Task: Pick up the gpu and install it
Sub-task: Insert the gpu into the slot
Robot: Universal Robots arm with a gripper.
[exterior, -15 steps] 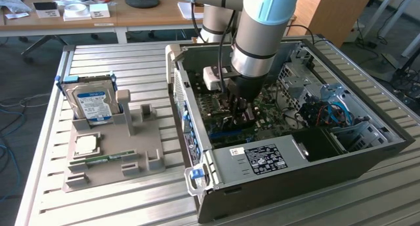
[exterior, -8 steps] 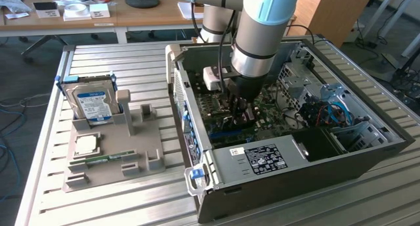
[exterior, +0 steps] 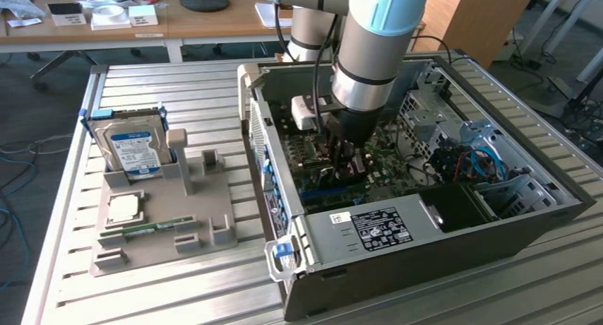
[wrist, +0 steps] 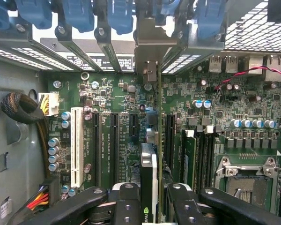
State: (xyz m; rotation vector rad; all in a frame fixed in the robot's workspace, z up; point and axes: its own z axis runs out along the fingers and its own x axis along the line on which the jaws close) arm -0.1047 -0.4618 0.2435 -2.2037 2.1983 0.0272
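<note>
We count one slatted aluminium table and, lying on its side on it, one open computer case of dark sheet metal. One robot arm, a silver tube with pale blue joints, reaches straight down into the case.

On the exterior view's left stands one grey plastic holder, well apart from the arm. It carries one silver hard drive upright at its far end. One square CPU and one narrow green RAM stick lie flat nearer us.

Inside the case lies one green motherboard, crowded with small parts. The gpu stands on edge above it — a thin dark card with a greyish edge. Its metal bracket reaches the case's rear wall, among a row of at least five blue plastic latches.

The gripper has its two black fingers closed partway, clamped on the card's two faces. Whether the card sits fully in a slot we cannot tell.

Close around it lie four long black slots and one white slot. One CPU socket with a steel frame sits to one side. A black sleeved cable bundle curls by the case wall, away from the card.
</note>
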